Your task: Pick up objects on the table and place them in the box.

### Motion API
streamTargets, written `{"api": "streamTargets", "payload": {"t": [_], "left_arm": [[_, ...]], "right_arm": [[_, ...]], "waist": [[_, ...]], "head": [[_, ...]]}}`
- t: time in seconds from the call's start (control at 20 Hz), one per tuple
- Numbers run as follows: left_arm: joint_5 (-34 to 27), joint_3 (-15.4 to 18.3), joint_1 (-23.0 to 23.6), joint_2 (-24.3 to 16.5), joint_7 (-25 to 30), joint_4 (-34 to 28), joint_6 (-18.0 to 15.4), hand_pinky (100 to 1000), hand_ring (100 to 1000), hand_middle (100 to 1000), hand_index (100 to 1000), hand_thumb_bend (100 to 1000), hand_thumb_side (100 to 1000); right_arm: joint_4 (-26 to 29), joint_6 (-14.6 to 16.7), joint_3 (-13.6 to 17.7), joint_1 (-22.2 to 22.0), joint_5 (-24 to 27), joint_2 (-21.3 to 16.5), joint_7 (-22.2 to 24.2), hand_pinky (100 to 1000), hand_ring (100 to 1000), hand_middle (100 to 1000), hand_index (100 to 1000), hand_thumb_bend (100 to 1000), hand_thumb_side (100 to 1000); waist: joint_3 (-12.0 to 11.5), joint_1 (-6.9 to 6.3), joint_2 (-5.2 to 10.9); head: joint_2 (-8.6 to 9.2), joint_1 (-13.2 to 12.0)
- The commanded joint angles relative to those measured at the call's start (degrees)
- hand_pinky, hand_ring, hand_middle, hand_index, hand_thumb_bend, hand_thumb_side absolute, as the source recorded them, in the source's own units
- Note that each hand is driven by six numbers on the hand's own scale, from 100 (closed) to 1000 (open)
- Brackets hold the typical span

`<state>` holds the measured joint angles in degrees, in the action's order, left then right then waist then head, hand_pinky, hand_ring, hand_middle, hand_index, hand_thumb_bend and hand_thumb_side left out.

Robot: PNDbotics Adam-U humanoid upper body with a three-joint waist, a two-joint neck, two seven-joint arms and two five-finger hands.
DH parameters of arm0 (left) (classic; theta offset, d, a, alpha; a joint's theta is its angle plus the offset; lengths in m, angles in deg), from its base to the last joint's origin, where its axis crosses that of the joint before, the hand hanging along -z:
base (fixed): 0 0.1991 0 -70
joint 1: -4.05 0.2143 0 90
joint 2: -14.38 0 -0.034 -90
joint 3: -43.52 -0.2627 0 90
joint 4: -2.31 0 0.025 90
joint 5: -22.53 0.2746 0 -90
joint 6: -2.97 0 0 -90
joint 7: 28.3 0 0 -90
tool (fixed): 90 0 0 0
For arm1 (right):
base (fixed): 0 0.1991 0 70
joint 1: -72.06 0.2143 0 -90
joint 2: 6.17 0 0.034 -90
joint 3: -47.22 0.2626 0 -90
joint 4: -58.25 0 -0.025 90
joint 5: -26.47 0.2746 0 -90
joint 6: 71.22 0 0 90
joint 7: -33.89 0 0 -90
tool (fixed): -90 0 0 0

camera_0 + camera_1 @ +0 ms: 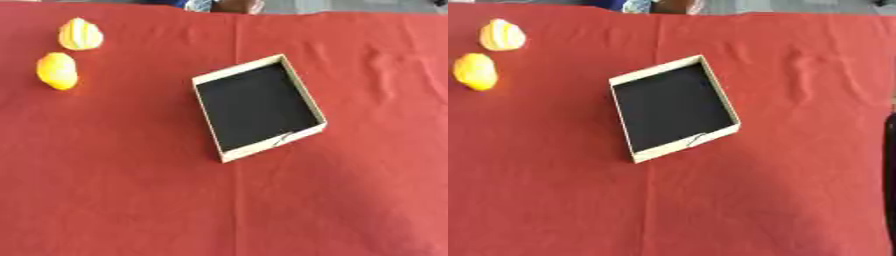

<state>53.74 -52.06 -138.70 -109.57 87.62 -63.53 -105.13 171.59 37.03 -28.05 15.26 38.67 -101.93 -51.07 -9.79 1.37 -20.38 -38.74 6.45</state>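
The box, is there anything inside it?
No. The box shows only its bare black bottom. Both yellow objects, one plain and one striped, sit outside on the red cloth.

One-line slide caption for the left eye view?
Empty box at the centre of a red tablecloth, two yellow fruits at far left, no hands in view.

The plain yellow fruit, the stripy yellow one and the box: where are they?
Plain yellow-orange fruit (57,71), left eye view, its middle.
Striped yellow fruit (80,34), left eye view, its middle.
Shallow cardboard box (259,150), left eye view, its near wall.
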Motion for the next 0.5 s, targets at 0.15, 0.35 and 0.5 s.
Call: {"api": "streamTargets", "payload": {"t": [0.15, 0.35, 0.5], "left_arm": [[2.7, -1.2, -2.7, 0.5, 4.9, 1.6, -1.8, 890, 921, 846, 952, 459, 118], [4.9, -2.2, -3.8, 1.8, 6.9, 2.9, -2.4, 881, 917, 852, 944, 508, 100], [7.5, -2.7, -4.8, 3.0, 8.4, 4.3, -2.5, 879, 917, 858, 950, 526, 100]], "right_arm": [[1.3, 0.0, 0.0, 0.4, 0.3, -0.6, 0.4, 900, 948, 812, 878, 100, 647], [1.3, -0.1, -0.1, 0.4, 0.5, -0.4, 0.6, 900, 948, 810, 878, 100, 648], [1.3, -0.2, -0.2, 0.5, 0.7, -0.2, 0.9, 900, 949, 810, 878, 100, 648]], "waist": [[0.0, -0.24, 1.39], [0.3, -0.20, 1.33], [0.4, -0.20, 1.26]], "head": [[0.23, 0.0], [0.47, -0.1], [0.62, -0.4]]}}
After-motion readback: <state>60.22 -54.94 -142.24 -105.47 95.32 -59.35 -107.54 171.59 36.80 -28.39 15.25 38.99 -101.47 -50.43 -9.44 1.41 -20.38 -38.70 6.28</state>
